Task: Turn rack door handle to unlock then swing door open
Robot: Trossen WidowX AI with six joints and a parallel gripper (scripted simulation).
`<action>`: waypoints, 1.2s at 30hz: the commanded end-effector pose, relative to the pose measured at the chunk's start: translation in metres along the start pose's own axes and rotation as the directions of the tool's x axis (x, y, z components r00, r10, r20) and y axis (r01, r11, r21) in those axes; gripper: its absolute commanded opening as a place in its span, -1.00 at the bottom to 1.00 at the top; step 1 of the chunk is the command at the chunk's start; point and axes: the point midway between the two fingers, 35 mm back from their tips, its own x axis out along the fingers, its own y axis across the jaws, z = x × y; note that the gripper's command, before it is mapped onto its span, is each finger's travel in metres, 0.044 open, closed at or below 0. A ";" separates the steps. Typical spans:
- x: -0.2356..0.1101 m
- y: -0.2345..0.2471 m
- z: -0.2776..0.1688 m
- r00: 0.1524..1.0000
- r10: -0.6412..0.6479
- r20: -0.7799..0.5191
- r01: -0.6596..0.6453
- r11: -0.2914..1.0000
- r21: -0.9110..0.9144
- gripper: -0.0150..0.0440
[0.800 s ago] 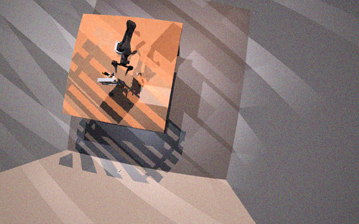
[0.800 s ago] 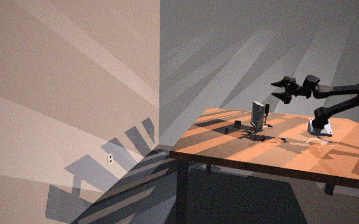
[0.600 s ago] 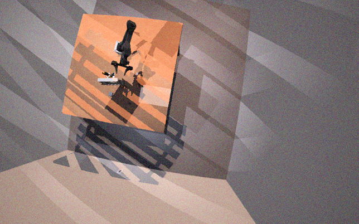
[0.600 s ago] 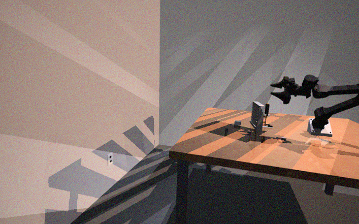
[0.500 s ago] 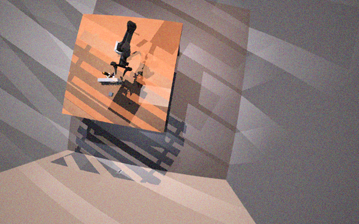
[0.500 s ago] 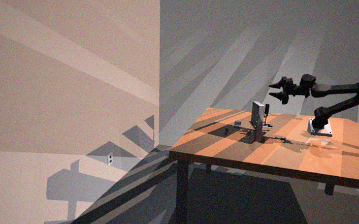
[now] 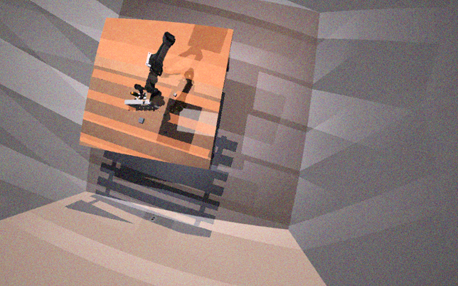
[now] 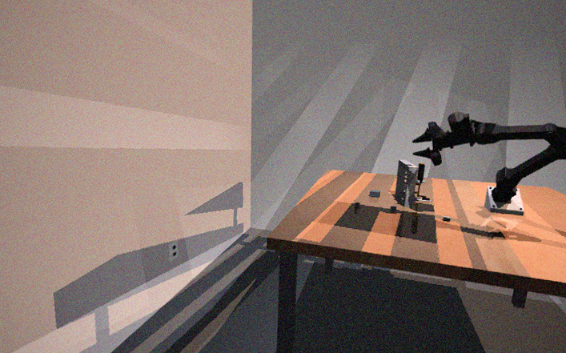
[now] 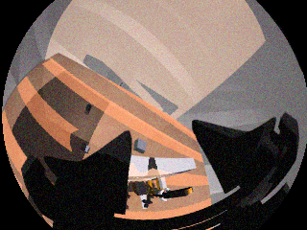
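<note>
The rack (image 7: 133,102) (image 8: 406,183) (image 9: 165,166) is a pale upright panel on the table. The door's dark upright handle (image 8: 421,173) (image 9: 176,194) has an orange end and stands on the arm's side of the panel. The views are too small and noisy to show the door's angle or how far the handle is turned. My gripper (image 8: 413,147) (image 9: 161,129) is open with nothing between its fingers. It hangs above the rack, clear of the handle, in the exterior view. In the wrist view the rack and handle lie low between the fingers, and the left finger hides part of them.
A grey-blue block (image 7: 141,120) (image 8: 373,193) (image 9: 140,146) lies beyond the rack from the arm. Small dark blocks (image 8: 357,205) (image 8: 393,209) stand near it, and another small block (image 7: 175,94) (image 8: 446,218) lies to the rack's side. Striped shadows cross the wooden table (image 7: 173,152) (image 8: 510,263).
</note>
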 end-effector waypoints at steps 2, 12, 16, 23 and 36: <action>0.014 -0.010 -0.015 0.992 0.029 -0.120 -0.032 0.999 -0.026 0.52; 0.034 -0.028 -0.049 0.935 0.102 -0.340 -0.117 0.993 -0.025 0.52; 0.039 -0.035 -0.063 0.898 0.140 -0.416 -0.157 0.988 -0.007 0.52; 0.044 -0.048 -0.087 0.822 0.218 -0.526 -0.227 0.973 0.048 0.52; 0.045 -0.068 -0.126 0.658 0.393 -0.643 -0.337 0.917 0.215 0.52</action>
